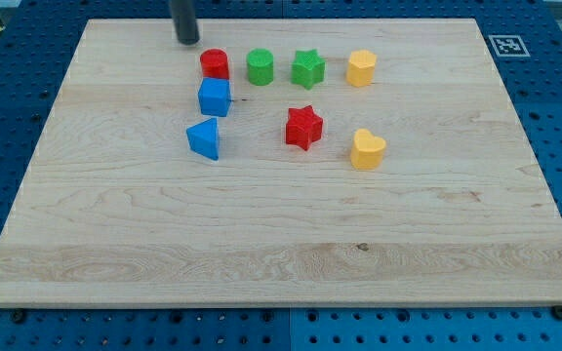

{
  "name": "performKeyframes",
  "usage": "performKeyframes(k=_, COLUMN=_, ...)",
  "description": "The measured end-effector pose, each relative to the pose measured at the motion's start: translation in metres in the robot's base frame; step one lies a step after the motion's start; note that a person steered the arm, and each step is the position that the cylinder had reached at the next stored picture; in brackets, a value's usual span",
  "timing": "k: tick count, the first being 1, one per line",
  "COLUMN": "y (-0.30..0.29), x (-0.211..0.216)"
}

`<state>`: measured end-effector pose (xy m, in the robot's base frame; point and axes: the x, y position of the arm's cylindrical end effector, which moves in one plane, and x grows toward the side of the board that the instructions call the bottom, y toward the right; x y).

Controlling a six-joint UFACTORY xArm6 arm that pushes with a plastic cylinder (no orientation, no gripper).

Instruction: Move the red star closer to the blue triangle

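Though well below my tool tip (187,41), red star (303,127)

A wooden counter (281,253) lies on a blue perforated base (8,88). Near the view's top runs a row of 4 blocks: a red cylinder (215,64), a green cylinder (260,67), a green star (307,68) and a yellow hexagon-like block (362,68), each apart from the next. A blue cube (215,97) sits just below the red cylinder, nearly touching it. A yellow heart (367,149) stands below the yellow hexagon-like block. A black-and-white marker tag (507,45) sits at the counter's top right corner
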<state>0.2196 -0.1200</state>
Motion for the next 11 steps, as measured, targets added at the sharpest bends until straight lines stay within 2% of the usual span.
performKeyframes(k=1, y=0.088, x=-0.025)
performKeyframes(k=2, y=0.183, x=-0.018)
performKeyframes(k=3, y=0.257, x=0.034)
performKeyframes(k=4, y=0.291, x=0.105)
performKeyframes(k=5, y=0.266, x=0.16)
performKeyframes(k=6, y=0.218, x=0.166)
performKeyframes(k=8, y=0.177, x=0.171)
performKeyframes(k=9, y=0.156, x=0.189)
performKeyframes(k=10, y=0.143, x=0.229)
performKeyframes(k=11, y=0.136, x=0.226)
